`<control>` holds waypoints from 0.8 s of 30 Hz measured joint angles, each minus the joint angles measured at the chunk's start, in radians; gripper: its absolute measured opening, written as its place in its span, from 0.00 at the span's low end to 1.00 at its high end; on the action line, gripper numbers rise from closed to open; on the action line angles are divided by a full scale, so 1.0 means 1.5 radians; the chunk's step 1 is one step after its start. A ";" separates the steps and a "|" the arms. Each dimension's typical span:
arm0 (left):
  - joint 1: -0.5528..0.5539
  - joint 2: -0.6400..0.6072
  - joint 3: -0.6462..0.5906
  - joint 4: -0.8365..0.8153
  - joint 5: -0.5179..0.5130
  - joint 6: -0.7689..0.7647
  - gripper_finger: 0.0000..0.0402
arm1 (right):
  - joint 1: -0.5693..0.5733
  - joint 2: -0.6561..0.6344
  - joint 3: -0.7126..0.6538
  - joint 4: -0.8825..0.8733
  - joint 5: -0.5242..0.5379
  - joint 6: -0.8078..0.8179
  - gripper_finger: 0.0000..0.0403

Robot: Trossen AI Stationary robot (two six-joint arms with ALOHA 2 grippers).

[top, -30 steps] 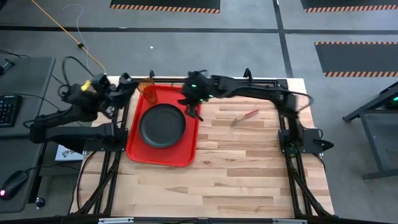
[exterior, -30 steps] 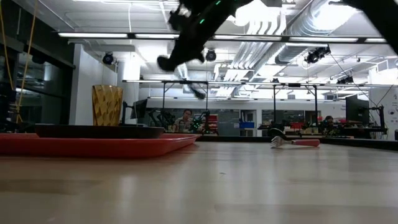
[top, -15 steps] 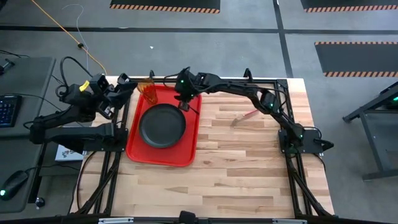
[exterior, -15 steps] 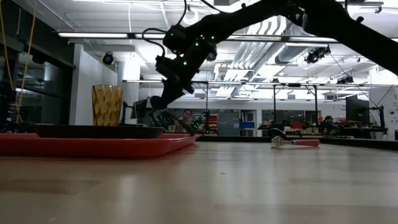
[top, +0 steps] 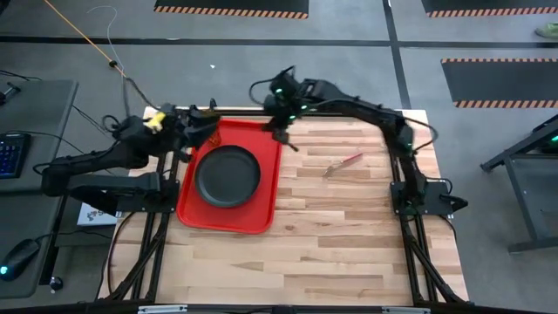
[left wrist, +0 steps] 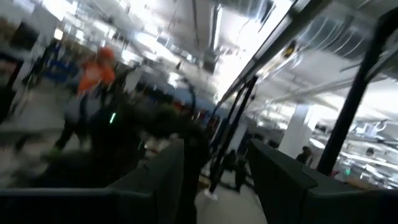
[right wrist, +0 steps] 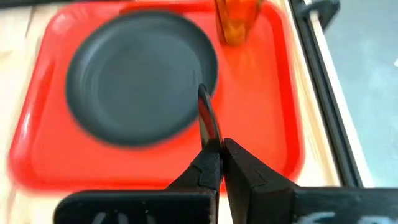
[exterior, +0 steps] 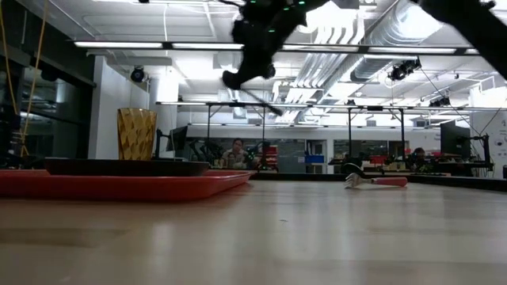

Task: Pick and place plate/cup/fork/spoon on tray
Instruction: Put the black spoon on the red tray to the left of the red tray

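Dark spoon point(right wrist: 208, 118) between right pincer point(right wrist: 222, 152) tips.

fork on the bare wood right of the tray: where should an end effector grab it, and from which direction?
Grip the fork mid-handle, coming straight down with the jaws set across its length. It lies flat and slim, angled on the table, with open wood all around. Nothing sideways offers purchase, so a top pinch looks best.

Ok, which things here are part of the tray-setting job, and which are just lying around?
Job: tray, plate, cup, spoon in the right gripper, fork on the table; left gripper at the tray's corner.
Lying about: keyboard, mouse, orange cable.
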 joint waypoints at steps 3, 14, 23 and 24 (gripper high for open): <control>-0.006 0.037 0.000 -0.025 0.000 -0.012 0.42 | -0.015 -0.115 -0.185 0.076 -0.031 0.021 0.00; -0.074 0.288 0.000 -0.005 -0.061 -0.028 0.42 | 0.034 -0.466 -0.729 0.763 -0.083 0.367 0.00; -0.109 0.450 0.039 0.121 -0.026 -0.087 0.42 | 0.076 -0.473 -0.711 0.832 -0.043 0.360 0.00; -0.113 0.457 0.046 0.121 -0.020 -0.083 0.42 | 0.076 -0.473 -0.705 0.832 -0.041 0.359 0.00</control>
